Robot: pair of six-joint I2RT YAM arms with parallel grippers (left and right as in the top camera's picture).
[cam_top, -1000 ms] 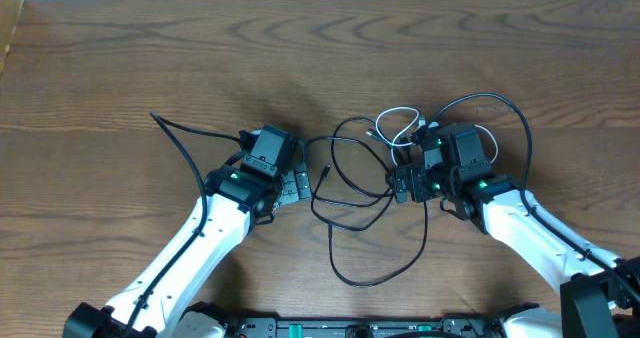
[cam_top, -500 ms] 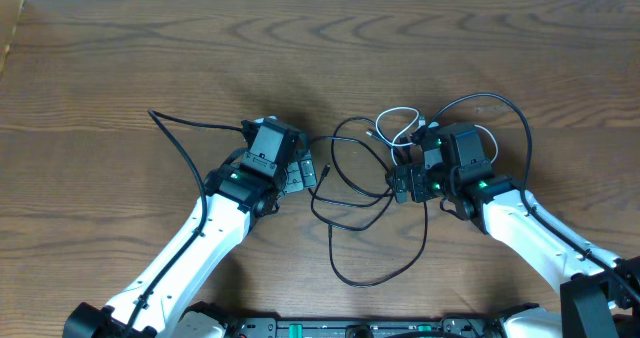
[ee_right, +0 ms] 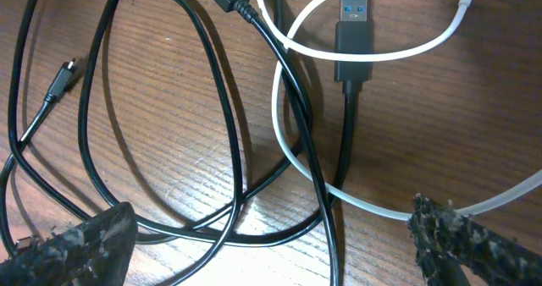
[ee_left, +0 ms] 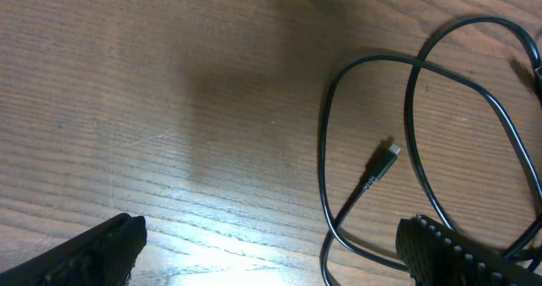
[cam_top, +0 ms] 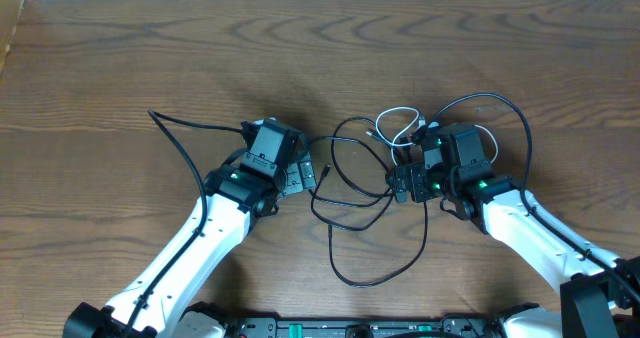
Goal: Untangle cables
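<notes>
since the left gripper (cam_top: 303,176) has edged forward and now hangs open and empty beside the black cable's (ee_right: 354,53) small plug (ee_left: 385,157), a grab looks close. the right gripper (cam_top: 398,186) hasn't moved, open over the crossing. farther back, the white cable (ee_right: 389,56) still loops over the black.

The long black cable (ee_right: 348,125) lies in slack, overlapping loops near the middle of the table (cam_top: 120,58). Its wide USB plug (ee_right: 354,32) lies flat, crossed by a loop of the short white cable (ee_right: 373,57). Its small plug (ee_left: 391,151) lies free inside a loop.
</notes>
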